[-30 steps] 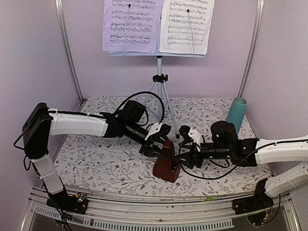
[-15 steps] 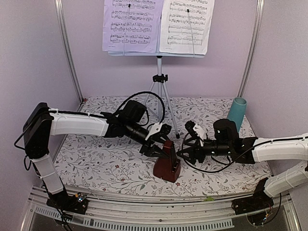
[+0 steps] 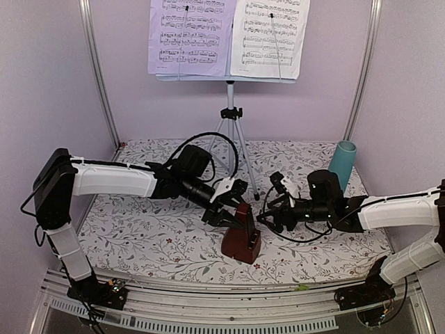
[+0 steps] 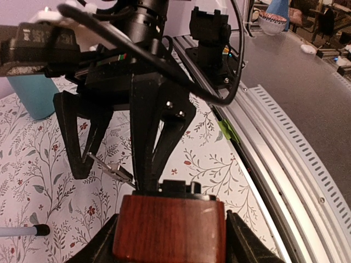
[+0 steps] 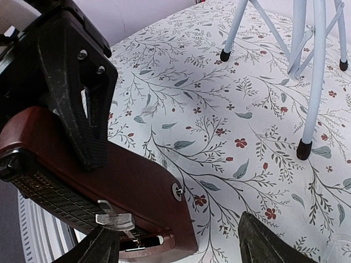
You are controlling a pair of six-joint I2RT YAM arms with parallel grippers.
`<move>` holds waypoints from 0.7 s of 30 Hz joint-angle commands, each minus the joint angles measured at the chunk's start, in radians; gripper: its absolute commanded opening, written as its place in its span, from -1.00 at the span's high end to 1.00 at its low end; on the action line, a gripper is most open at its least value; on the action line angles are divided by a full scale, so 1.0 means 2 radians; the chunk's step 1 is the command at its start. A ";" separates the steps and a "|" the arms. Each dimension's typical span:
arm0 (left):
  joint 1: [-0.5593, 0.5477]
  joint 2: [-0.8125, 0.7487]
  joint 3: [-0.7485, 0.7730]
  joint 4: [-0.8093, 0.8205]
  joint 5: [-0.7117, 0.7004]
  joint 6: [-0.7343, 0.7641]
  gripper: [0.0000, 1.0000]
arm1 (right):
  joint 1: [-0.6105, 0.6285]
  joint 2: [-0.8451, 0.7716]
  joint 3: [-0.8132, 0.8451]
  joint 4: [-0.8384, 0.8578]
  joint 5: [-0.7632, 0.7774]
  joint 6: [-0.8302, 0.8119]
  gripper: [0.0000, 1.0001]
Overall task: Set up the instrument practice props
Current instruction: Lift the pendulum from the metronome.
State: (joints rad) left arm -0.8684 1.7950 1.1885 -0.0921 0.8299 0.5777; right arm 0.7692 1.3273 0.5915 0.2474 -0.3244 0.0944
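Observation:
The dark-red metronome point(image 3: 240, 238) stands upright on the floral cloth with its front open. My left gripper point(image 3: 231, 211) is shut on its narrow top; in the left wrist view the wooden top point(image 4: 170, 227) fills the gap between both fingers. Just right of it my right gripper point(image 3: 270, 211) is open and holds nothing. In the right wrist view the silver pendulum weight point(image 5: 115, 220) sits close to my right gripper's point(image 5: 181, 246) left finger. At the back stands the pale-blue music stand point(image 3: 230, 104), with two sheet-music pages point(image 3: 191, 35) resting on it.
A teal cup point(image 3: 341, 165) stands at the back right near the wall. The stand's tripod legs point(image 5: 318, 71) spread over the cloth behind the metronome. A metal rail point(image 3: 229, 306) runs along the near table edge.
My right gripper has drawn back to the right, away from the metronome's front, and has opened a little wider. The left gripper and the metronome have stayed put.

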 commanded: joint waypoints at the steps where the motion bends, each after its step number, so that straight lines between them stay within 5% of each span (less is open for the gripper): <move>1: -0.013 0.032 -0.020 -0.068 -0.028 0.002 1.00 | -0.007 0.013 0.009 0.014 -0.011 0.017 -0.52; 21: -0.012 0.034 -0.021 -0.067 -0.029 0.001 1.00 | -0.043 0.051 -0.006 0.025 -0.029 0.049 -0.54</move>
State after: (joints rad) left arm -0.8684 1.7950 1.1885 -0.0921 0.8299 0.5774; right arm 0.7029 1.4120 0.5907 0.2687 -0.3603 0.1696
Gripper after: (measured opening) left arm 0.557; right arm 0.768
